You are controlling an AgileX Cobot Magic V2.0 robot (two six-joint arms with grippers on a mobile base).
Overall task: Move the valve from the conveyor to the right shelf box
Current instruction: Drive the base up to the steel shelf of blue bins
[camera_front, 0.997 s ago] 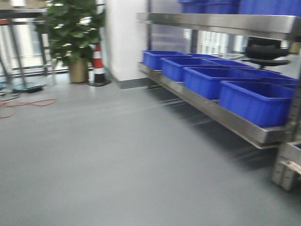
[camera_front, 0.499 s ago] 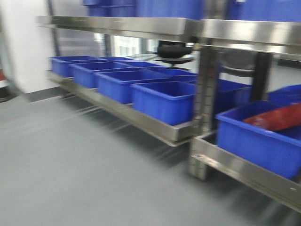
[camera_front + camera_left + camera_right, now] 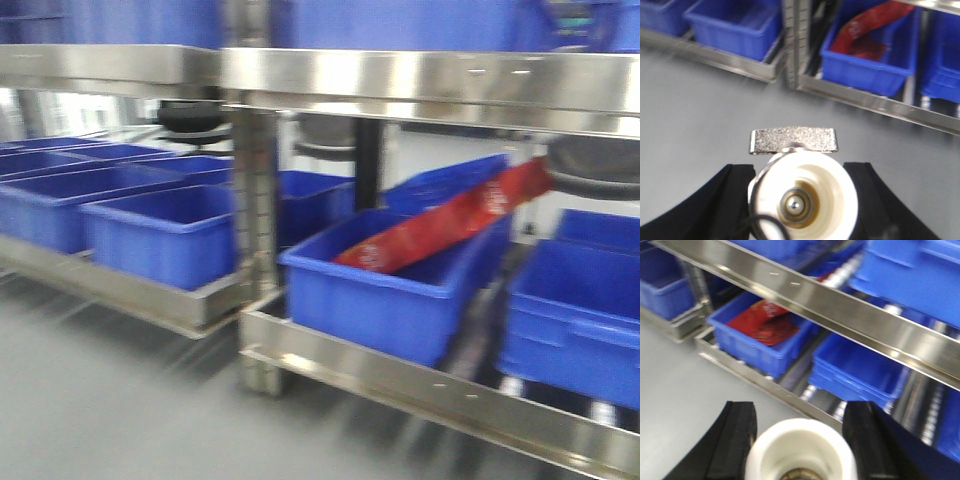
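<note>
Front view: blurred; the shelf rail runs across the top, and a blue box holds a red packet leaning toward 2 o'clock.
Left wrist view: this view shows the valve, white round end toward the camera and a rough metal tab at 12 o'clock.
Left gripper: black fingers at 9 and 3 o'clock pinch the valve.
Right gripper: pinches a white-rimmed part the same way.
Arms: both wrists are above the grey floor, facing the lower boxes.
</note>
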